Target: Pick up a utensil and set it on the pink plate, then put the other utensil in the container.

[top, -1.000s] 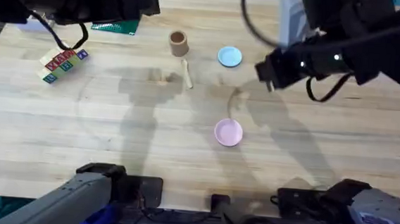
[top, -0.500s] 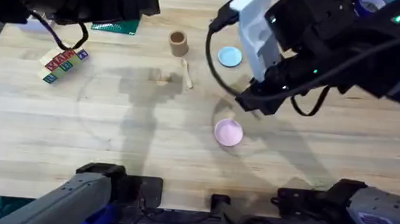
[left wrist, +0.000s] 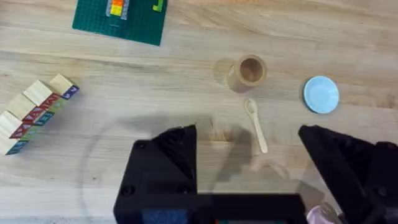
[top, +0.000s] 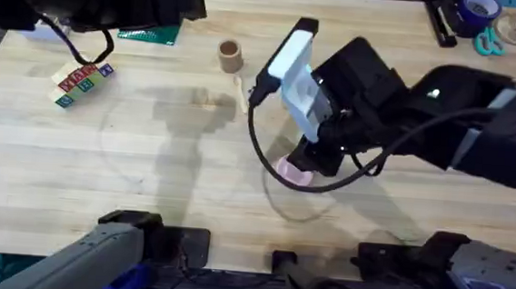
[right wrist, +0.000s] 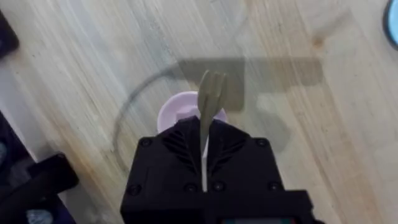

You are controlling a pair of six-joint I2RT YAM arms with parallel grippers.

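Observation:
In the right wrist view my right gripper (right wrist: 204, 152) is shut on the handle of the small wooden fork (right wrist: 210, 93). The fork's tines stick out over the pink plate (right wrist: 180, 111). Seen from overhead, the right arm (top: 352, 96) reaches across the middle and covers part of the pink plate (top: 291, 173). The wooden spoon (left wrist: 256, 124) lies flat on the table just in front of the brown container (left wrist: 250, 70), which stands upright (top: 230, 55). My left gripper (left wrist: 249, 180) hangs open high above the table, holding nothing.
A light blue plate (left wrist: 321, 94) sits to the right of the container. Lettered wooden blocks (top: 82, 82) and a green baseplate (left wrist: 121, 18) lie at the back left. Tape, scissors and a stapler sit at the back right corner (top: 476, 19).
The right arm has swung from the back right toward the middle and come down over the pink plate, now covering the blue plate. The left arm has not moved.

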